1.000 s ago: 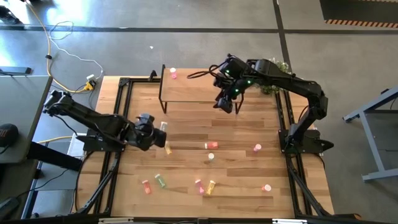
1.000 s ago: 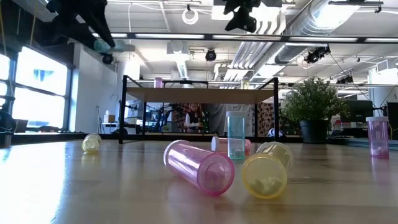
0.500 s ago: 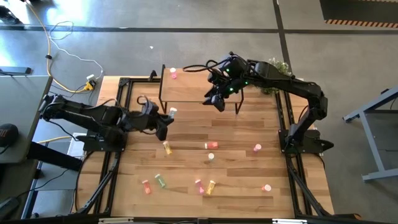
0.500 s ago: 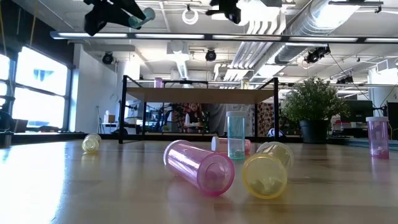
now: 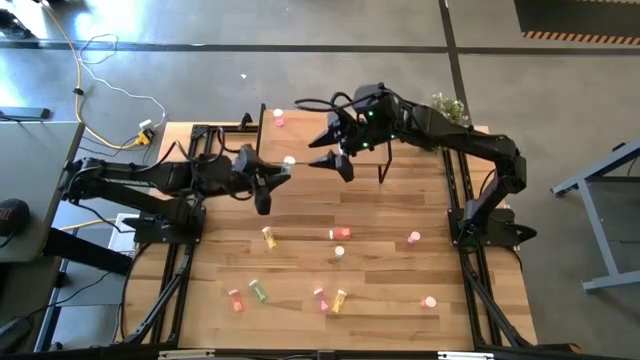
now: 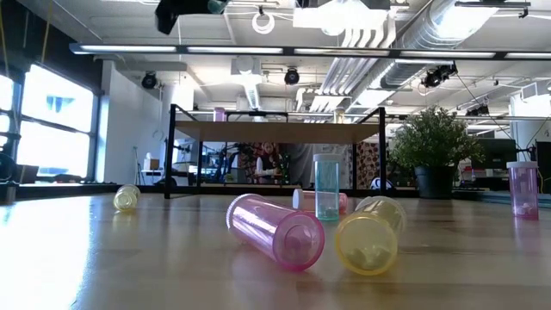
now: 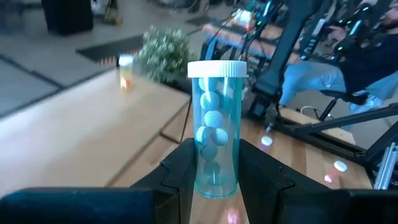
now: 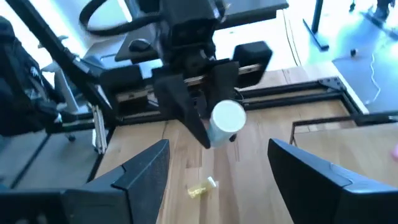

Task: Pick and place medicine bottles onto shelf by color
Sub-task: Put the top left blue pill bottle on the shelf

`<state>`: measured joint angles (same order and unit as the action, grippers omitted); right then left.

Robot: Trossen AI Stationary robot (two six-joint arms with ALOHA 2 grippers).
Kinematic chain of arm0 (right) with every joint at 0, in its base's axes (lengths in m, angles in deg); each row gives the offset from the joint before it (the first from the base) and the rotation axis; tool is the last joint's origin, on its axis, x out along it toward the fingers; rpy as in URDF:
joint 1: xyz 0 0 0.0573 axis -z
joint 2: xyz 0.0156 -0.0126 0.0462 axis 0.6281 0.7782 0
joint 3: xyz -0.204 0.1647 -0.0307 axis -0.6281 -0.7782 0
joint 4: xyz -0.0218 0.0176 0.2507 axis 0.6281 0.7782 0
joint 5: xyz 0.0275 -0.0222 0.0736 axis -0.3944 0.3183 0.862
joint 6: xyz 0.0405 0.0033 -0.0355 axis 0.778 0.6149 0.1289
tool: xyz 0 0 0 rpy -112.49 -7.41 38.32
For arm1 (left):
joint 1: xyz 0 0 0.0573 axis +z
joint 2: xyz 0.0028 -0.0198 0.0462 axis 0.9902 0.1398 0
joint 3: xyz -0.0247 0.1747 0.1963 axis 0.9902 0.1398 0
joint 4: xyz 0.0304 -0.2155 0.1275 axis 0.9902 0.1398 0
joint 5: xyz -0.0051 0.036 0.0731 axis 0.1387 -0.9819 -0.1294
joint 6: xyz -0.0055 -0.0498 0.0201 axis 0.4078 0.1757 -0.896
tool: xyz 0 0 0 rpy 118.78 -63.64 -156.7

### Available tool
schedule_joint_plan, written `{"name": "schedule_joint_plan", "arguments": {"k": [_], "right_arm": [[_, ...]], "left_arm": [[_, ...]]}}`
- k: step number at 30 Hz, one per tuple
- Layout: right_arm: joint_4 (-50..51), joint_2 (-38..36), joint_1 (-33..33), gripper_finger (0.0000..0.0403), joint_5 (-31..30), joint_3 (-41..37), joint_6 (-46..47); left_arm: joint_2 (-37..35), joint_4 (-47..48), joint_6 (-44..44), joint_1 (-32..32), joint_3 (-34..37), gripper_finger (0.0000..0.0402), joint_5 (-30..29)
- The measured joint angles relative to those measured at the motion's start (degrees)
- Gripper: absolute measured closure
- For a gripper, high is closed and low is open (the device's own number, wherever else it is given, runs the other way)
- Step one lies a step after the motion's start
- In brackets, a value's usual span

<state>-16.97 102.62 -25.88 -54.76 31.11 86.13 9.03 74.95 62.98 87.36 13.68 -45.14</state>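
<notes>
1. High view: even, bright overhead light; arms throw only soft, short shadows on the pale wood-plank desk [image 5: 400,280].
2. Low view: bright ceiling strip lights [image 6: 284,52] and big window [image 6: 52,120] glare; near pink translucent plastic bottle [image 6: 274,231] sharp, room behind softer.
3. Left wrist view: clear blue pill bottle w/ white cap [image 7: 216,130] sharp, bkgd motion-blurred.
4. Right wrist view: blurred throughout, washed-out, bluish highlights.

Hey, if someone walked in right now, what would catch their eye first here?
The two arms meeting in mid-air over the table: the left gripper is shut on a clear blue-green pill bottle, holding it toward the open right gripper. Next, small bottles scattered on the tabletop and the nearly bare shelf.
</notes>
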Motion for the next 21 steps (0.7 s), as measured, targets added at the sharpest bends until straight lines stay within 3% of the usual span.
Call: {"name": "schedule_joint_plan", "arguments": {"k": [7, 21], "right_arm": [[-3.87, 0.00, -1.30, 0.0139, -1.05, 0.00, -3.64], [-2.74, 0.51, -1.45, 0.0139, -3.15, -0.02, -3.32]], "left_arm": [[2.33, -8.91, -7.48, 0.60, 0.04, 0.0309, 2.68], [8.57, -18.64, -9.53, 0.59, 0.00, 0.0309, 2.42]]}}
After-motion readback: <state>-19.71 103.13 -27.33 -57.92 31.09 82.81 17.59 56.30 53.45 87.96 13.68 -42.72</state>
